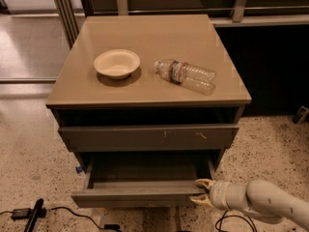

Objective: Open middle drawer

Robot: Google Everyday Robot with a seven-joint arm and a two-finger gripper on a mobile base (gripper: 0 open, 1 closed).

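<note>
The middle drawer (140,195) is pulled partly out of the cabinet, with its plain grey front facing me and its grey box interior (145,170) showing. My gripper (200,191) is at the right end of that front. One yellowish fingertip (204,182) is above the front's edge and the other is below it, so the jaws clasp the front. The white arm reaches in from the lower right.
Above is the wider drawer front (149,137) with pale scratch marks, nearly shut. On the tan cabinet top (145,37) are a white bowl (117,64) and a plastic bottle (186,76) lying on its side. Black cables (29,214) lie on the floor at the lower left.
</note>
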